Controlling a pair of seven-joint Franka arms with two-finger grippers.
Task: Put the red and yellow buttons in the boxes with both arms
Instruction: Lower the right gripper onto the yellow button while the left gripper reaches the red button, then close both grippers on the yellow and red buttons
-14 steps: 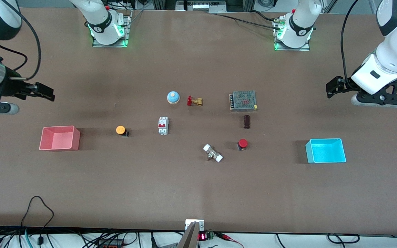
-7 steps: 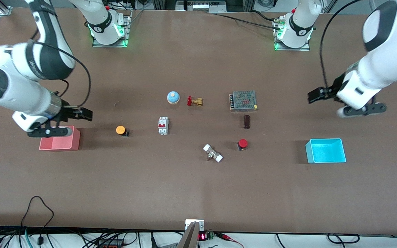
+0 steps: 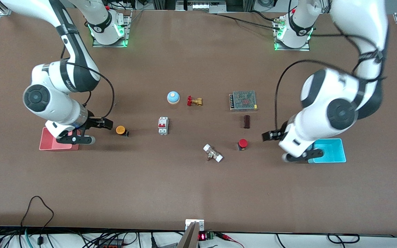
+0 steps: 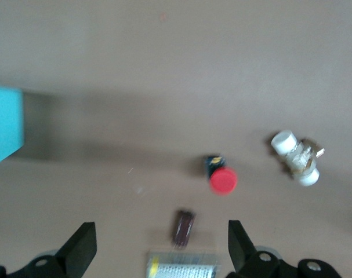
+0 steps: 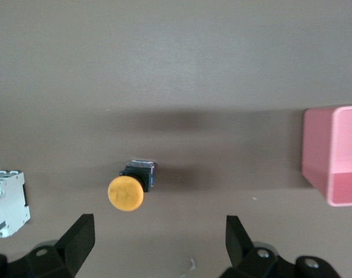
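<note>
Brown surface (image 3: 198,193) carries every item, and both pincers hang above it with fingers spread wide and nothing between them, each apparently lined up to approach its own button. The right pincer (image 3: 106,123) hovers between the pink-red box (image 3: 52,144) and the yellow button (image 3: 120,130), just beside the button; in the right wrist view the yellow button (image 5: 128,190) sits inside the span of the open fingers (image 5: 77,240), with the pink-red box (image 5: 333,155) off to one side. The left pincer (image 3: 269,136) hovers between the cyan box (image 3: 333,151) and the red button (image 3: 242,143), near the button but not over it; the left wrist view shows the red button (image 4: 222,178) toward one finger (image 4: 240,246). Each box lies close by its arm's wrist, probably so the carry stays short. What shows of either box appears empty, though the arms hide part of each. Neither button has been lifted yet.
</note>
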